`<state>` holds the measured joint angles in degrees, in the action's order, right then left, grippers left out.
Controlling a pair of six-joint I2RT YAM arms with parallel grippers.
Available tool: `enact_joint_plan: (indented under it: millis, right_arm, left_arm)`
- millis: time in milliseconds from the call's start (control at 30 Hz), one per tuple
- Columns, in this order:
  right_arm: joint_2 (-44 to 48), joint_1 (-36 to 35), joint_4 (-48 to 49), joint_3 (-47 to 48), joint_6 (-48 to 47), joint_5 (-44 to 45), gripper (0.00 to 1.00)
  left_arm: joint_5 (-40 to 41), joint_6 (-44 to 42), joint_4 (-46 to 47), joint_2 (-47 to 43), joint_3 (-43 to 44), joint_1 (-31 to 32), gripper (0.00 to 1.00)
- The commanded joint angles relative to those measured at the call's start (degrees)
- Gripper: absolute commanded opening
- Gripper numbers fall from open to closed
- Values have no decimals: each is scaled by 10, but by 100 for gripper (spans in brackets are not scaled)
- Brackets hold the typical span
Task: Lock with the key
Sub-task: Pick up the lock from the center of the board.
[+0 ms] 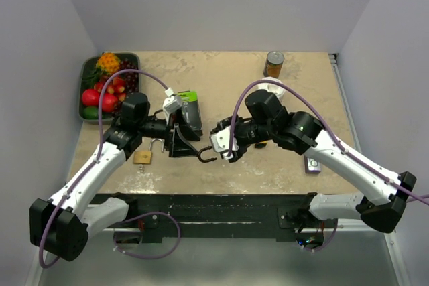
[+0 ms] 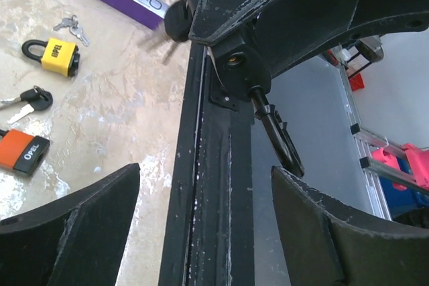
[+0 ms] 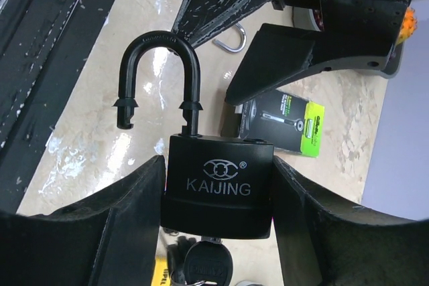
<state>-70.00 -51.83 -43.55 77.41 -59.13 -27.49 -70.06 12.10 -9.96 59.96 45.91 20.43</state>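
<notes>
My right jaws were clenched on the padlock point(image 3: 218, 189), up over the desk point(image 3: 80, 138). Its shackle point(image 3: 161, 51) gaped open, with the key point(image 3: 201, 262) seated underneath. My left jaws hung released and empty, just opposite. I judged the locking was all left to do.

Far-left corner: dark green tray point(image 1: 84, 78) heaped with red and orange fruit point(image 1: 108, 93). Upright at the far edge, brown metal can point(image 1: 273, 64). Mid-table, green-and-black carton point(image 1: 190, 96); brass padlock point(image 1: 142, 157) lying nearer the front.
</notes>
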Motion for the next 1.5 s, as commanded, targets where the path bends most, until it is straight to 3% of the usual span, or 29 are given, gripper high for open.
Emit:
enact_joint_plan:
  millis: [0, 100, 133, 200, 267, 300, 433, 567, 1000, 1133, 1400, 1467]
  right_arm:
    - [30, -3, 13, 0, -39, 20, 0]
    - [38, -3, 6, -3, -41, 30, 0]
    - [41, -3, 6, -5, -41, 33, 0]
    - [42, -3, 10, -13, -41, 37, 0]
    - [37, -3, 17, -14, -29, 40, 0]
    - [27, -3, 24, -13, -24, 43, 0]
    - [5, -3, 33, 1, -12, 42, 0]
    - [-7, -9, 38, 14, -5, 45, 0]
    - [-19, -21, 70, 20, 34, 67, 0]
    - [-17, -21, 73, 18, 40, 74, 0]
    - [-21, -21, 84, 20, 58, 82, 0]
    - [-22, -21, 81, 21, 55, 81, 0]
  left_arm:
    - [-17, -56, -40, -9, 23, 0, 84]
    - [-34, -169, -159, 11, 65, -51, 85]
    - [-40, -206, -236, 28, 78, -77, 85]
    - [-44, -332, -326, 47, 119, -80, 85]
    - [-35, -348, -367, 56, 130, -52, 85]
    - [-32, -312, -353, 53, 124, -41, 85]
    - [11, -135, -131, -4, 60, 6, 86]
    - [13, -32, -56, 8, 31, 34, 83]
    - [75, 4, -20, 16, -4, 67, 65]
    - [65, 56, 27, 9, -35, 67, 60]
    - [48, 92, 91, 12, -50, 71, 36]
    - [42, 106, 121, 11, -53, 71, 35]
